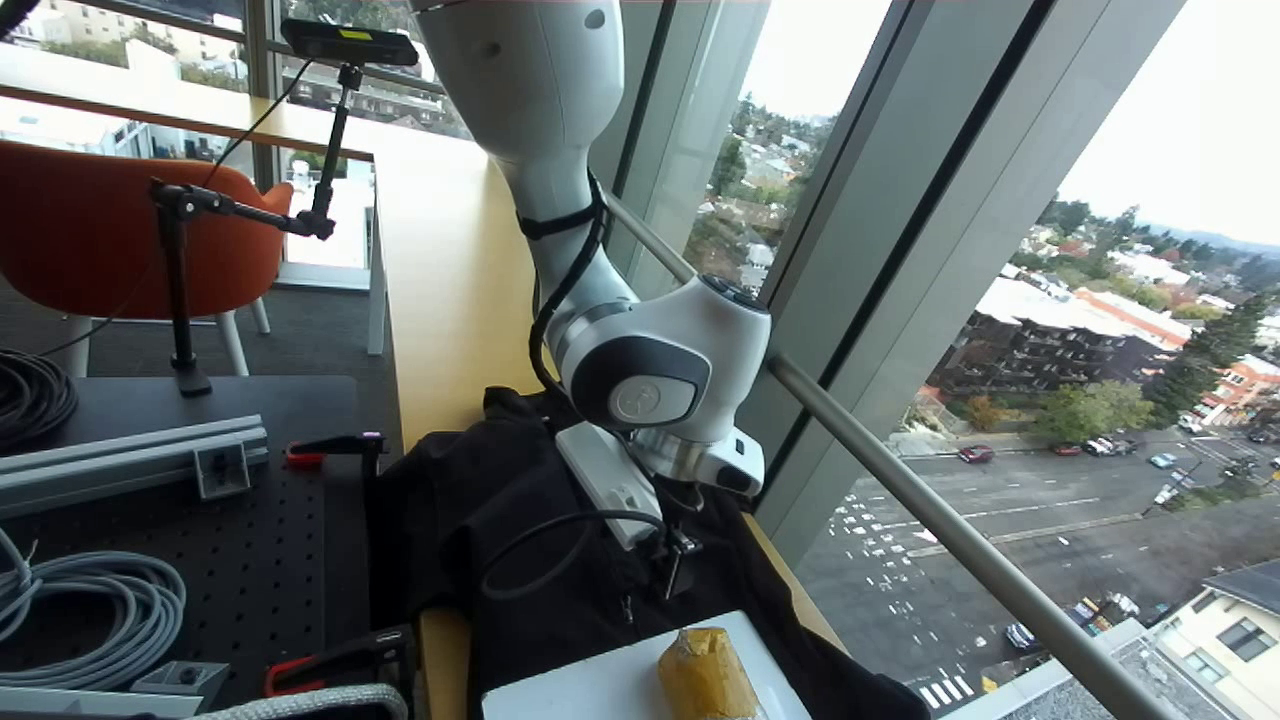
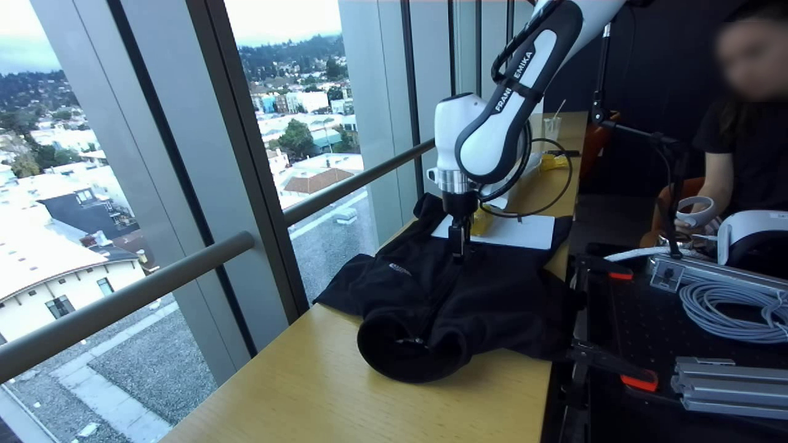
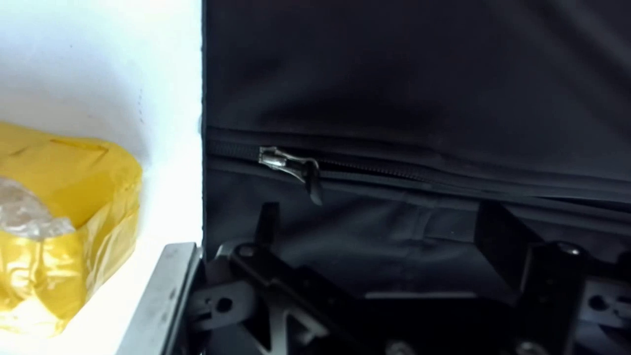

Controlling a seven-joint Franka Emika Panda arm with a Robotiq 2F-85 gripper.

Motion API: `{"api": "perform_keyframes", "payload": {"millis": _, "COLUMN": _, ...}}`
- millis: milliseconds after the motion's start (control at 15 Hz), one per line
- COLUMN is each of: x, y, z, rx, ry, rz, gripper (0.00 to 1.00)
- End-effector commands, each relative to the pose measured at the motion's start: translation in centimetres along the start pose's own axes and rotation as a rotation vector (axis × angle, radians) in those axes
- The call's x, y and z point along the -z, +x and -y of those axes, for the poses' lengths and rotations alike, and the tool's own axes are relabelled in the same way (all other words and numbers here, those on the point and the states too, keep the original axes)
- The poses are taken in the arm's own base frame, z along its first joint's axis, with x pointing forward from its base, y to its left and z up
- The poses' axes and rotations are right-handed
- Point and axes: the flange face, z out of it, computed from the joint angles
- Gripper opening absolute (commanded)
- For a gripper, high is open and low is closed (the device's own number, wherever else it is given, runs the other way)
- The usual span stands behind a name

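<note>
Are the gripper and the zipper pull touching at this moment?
Apart: the wrist view shows the gripper open, with dark fabric visible between its nearer finger and the zipper pull.

- A light wooden table (image 2: 345, 381) carries the work, its grain bare at the near end in an exterior view.
- 1 black jacket (image 2: 492, 301) lies spread directly on the table, its collar toward that bare end.
- 1 white board (image 1: 590, 690) lies flat on the jacket, black cloth showing past its edges.
- 1 yellow wrapped bundle (image 1: 705, 670) rests on the board.
- Beside the table is a black perforated bench (image 1: 270, 540).
- On the bench: 1 grey cable coil (image 1: 165, 600), 1 dark cable coil (image 1: 50, 390), metal profiles (image 1: 120, 468) and 2 camera stands (image 1: 178, 300).
- 2 black-and-red clamps (image 1: 365, 655) sit along the bench's table-side edge.
</note>
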Motion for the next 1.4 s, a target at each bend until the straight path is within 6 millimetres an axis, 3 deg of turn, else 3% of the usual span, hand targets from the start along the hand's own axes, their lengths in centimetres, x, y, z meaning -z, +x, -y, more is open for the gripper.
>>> {"api": "perform_keyframes", "payload": {"millis": 0, "x": 1.1, "y": -1.2, "z": -0.7, "rx": -0.024, "ry": -0.001, "rz": 0.026, "gripper": 1.0}}
{"api": "perform_keyframes", "payload": {"millis": 333, "x": 0.9, "y": -1.9, "z": -1.6, "rx": -0.037, "ry": -0.011, "rz": 0.035, "gripper": 1.0}}
{"api": "perform_keyframes", "payload": {"millis": 400, "x": 0.7, "y": -2.0, "z": -1.9, "rx": -0.04, "ry": -0.013, "rz": 0.035, "gripper": 0.9}}
{"api": "perform_keyframes", "payload": {"millis": 600, "x": 0.4, "y": -2.0, "z": -3.2, "rx": -0.049, "ry": -0.023, "rz": 0.035, "gripper": 0.79}}
{"api": "perform_keyframes", "payload": {"millis": 667, "x": 0.3, "y": -2.0, "z": -3.7, "rx": -0.054, "ry": -0.024, "rz": 0.035, "gripper": 0.6}}
{"api": "perform_keyframes", "payload": {"millis": 867, "x": 0.4, "y": -2.1, "z": -5.0, "rx": -0.074, "ry": -0.028, "rz": 0.034, "gripper": 0.37}}
{"api": "perform_keyframes", "payload": {"millis": 1133, "x": 0.2, "y": -2.4, "z": -4.9, "rx": -0.08, "ry": -0.024, "rz": 0.035, "gripper": 0.07}}
{"api": "perform_keyframes", "payload": {"millis": 1200, "x": 0.1, "y": -2.4, "z": -5.0, "rx": -0.08, "ry": -0.023, "rz": 0.036, "gripper": 0.01}}
{"api": "perform_keyframes", "payload": {"millis": 1333, "x": 0.1, "y": -2.4, "z": -5.1, "rx": -0.081, "ry": -0.023, "rz": 0.037, "gripper": 0.0}}
